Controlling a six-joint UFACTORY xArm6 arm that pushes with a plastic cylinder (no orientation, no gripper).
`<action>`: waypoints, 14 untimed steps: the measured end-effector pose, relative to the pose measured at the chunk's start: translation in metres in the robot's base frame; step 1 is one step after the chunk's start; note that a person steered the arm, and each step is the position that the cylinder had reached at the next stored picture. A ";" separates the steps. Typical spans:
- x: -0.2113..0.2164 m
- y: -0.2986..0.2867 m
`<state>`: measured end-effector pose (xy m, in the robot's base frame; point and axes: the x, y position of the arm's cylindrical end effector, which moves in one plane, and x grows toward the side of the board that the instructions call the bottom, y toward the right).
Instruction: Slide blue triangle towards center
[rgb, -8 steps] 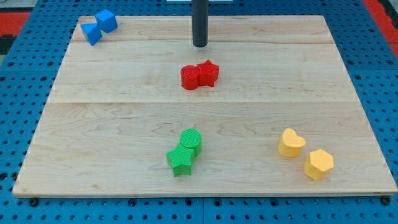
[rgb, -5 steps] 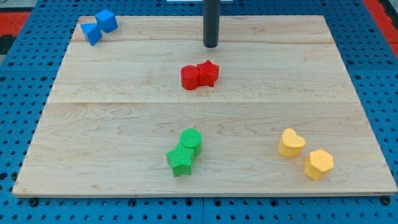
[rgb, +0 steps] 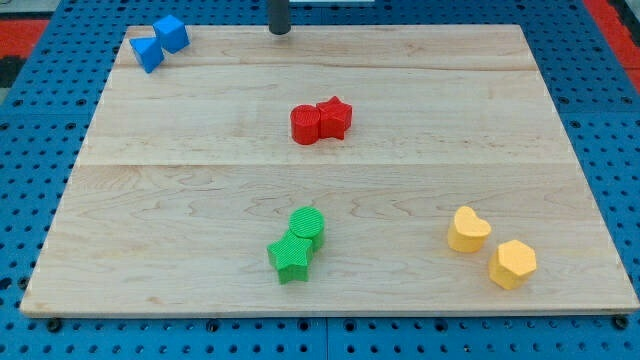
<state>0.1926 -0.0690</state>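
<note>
I have no fingers, only my tip (rgb: 279, 31), touching nothing at the counter's (rgb: 500, 120) top edge. The blue triangle (rgb: 147, 54) sits well to its left in the top-left corner, touching a blue cube (rgb: 171, 33). Bare wood lies between them, blue pegboard (rgb: 30, 140) around

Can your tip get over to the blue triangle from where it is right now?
Probably yes: my tip sits at the board's top edge, and bare wood lies between it and the blue triangle to the view's left; the blue cube touches it.
</note>
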 end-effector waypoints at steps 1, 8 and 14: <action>0.045 -0.009; 0.148 -0.041; 0.051 -0.092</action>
<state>0.2439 -0.1608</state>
